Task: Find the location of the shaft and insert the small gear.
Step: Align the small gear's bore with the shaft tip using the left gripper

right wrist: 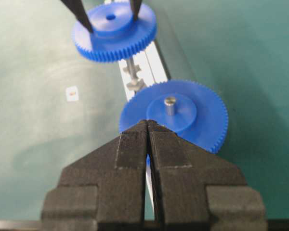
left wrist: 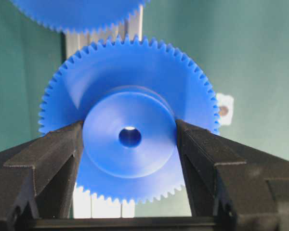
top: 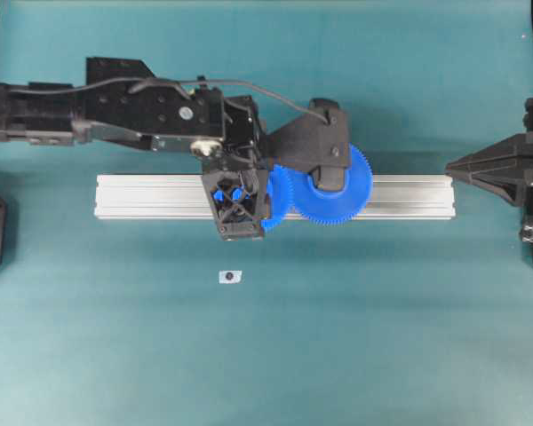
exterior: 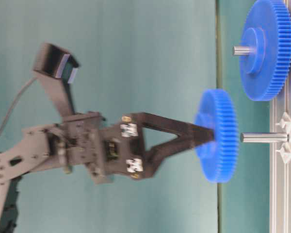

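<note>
My left gripper [left wrist: 129, 140] is shut on the raised hub of the small blue gear [left wrist: 135, 82], one black finger [left wrist: 62, 154] on each side. In the table-level view the small gear [exterior: 216, 136] hangs a short gap off the tip of the silvery shaft [exterior: 264, 138], roughly in line with it. The right wrist view shows the shaft [right wrist: 130, 65] standing on the rail under the gear [right wrist: 114, 31]. In the overhead view the arm hides the shaft. My right gripper [right wrist: 148, 126] is shut and empty at the rail's right end [top: 451, 167].
The larger blue gear [top: 338, 191] with a grey pin [right wrist: 170, 103] sits on the ribbed aluminium rail [top: 151, 195], right beside the small gear. A small white tag [top: 231, 277] lies on the teal table in front of the rail.
</note>
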Tool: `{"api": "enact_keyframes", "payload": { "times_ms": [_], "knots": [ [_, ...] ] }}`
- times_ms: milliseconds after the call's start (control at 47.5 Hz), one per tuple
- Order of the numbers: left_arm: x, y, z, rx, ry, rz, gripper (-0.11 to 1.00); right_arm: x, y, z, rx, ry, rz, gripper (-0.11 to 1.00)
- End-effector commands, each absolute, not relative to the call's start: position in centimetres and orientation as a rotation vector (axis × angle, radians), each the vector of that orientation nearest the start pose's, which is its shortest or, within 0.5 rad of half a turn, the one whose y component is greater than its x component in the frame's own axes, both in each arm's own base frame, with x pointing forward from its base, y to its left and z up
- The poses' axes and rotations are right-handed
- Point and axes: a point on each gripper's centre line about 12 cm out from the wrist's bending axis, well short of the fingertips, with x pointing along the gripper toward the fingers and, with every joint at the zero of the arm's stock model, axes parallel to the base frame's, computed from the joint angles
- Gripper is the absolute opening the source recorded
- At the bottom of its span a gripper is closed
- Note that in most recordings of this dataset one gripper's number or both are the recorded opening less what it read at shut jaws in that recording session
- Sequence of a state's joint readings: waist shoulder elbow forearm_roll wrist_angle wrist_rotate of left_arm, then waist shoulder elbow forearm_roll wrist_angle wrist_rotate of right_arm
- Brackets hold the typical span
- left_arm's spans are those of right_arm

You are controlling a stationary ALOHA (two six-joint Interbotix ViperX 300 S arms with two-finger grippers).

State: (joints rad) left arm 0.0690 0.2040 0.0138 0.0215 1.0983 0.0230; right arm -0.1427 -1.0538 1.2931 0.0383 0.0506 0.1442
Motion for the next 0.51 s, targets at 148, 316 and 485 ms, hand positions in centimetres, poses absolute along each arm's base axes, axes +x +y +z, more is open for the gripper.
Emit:
{"api": "enact_keyframes", "payload": {
  "times_ms": [148,316,485],
  "knots": [
    [44.1,3.5,23.7,-0.001,1.283,0.059,0.63,17.3,-2.6,22.5,0.21,0.267,-0.174,0.0],
    [44.4,3.5,23.2,0.0,1.284,0.058,0.63,17.3,-2.6,22.5,0.21,0.265,-0.174,0.0],
    [44.5,3.5,22.6,0.0,1.297,0.057,0.63,17.3,-2.6,22.5,0.21,0.267,-0.174,0.0]
  ]
}}
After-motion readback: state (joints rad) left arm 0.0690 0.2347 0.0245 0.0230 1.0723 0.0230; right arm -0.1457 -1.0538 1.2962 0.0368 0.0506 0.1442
